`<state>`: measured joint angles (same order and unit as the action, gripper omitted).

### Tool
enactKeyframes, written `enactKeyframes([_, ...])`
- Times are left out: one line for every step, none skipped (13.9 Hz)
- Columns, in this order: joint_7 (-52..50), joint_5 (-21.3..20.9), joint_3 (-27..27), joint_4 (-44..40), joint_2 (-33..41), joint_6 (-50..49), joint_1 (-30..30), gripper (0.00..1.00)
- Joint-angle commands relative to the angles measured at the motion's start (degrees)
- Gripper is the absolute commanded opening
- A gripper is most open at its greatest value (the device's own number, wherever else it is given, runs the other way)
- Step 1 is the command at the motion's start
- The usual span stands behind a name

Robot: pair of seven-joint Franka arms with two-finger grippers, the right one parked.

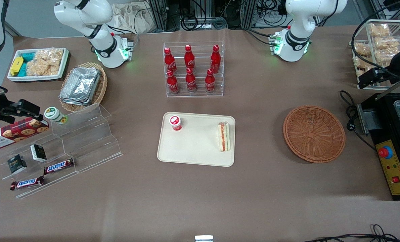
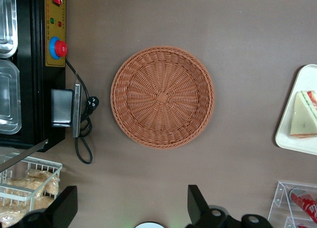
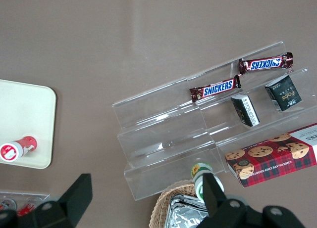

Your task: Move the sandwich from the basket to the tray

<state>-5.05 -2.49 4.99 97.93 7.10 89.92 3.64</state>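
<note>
Sandwich [image 1: 224, 136] sits on the tray [image 1: 195, 158], well apart from the gripper [image 2: 132, 208], which hangs wide open, holding nothing, beside the basket [image 2: 162, 96].

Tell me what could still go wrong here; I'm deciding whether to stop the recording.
Little remains. The sandwich already stands on its edge on the tray, close to the rim nearest the empty basket, so a knock might tip it or push it off. A small red-capped bottle stands on the tray too and could topple if the tray is bumped. The gripper is open above the table beside the basket; a low sweep might catch the basket.
</note>
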Motion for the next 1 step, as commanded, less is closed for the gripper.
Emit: enactKeyframes([1.63, 0.81, 1.24, -0.1, 0.54, -0.71, 1.19, 1.0])
